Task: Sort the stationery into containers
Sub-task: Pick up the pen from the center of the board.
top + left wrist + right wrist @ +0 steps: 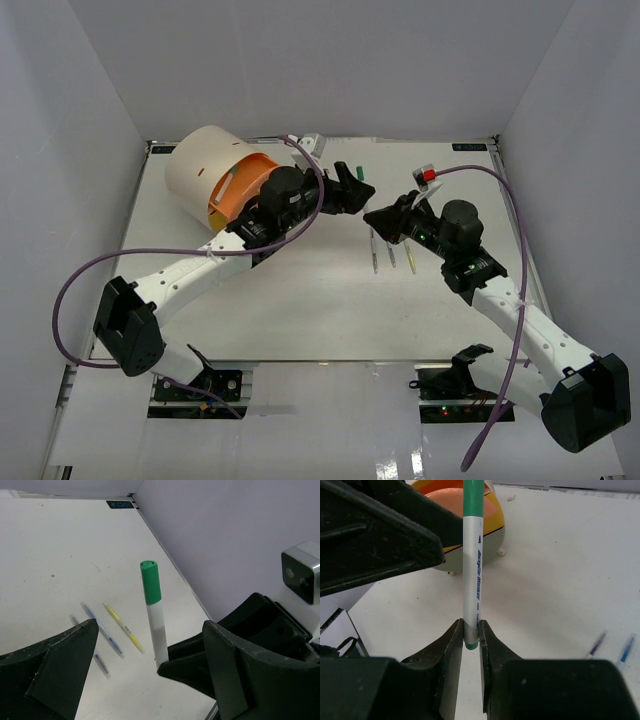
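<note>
My right gripper is shut on the bottom end of a green-capped white marker and holds it upright above the table. My left gripper is open, with one finger on each side of that marker, not touching it. In the top view the two grippers, left and right, meet at the table's middle. The cream cylindrical organizer lies at the back left with an orange drawer pulled out. Three pens lie on the table: purple, blue and yellow.
A small grey camera with a red part sits on my right wrist, and it also shows in the left wrist view. White walls close in the table on three sides. The loose pens lie just below the right gripper.
</note>
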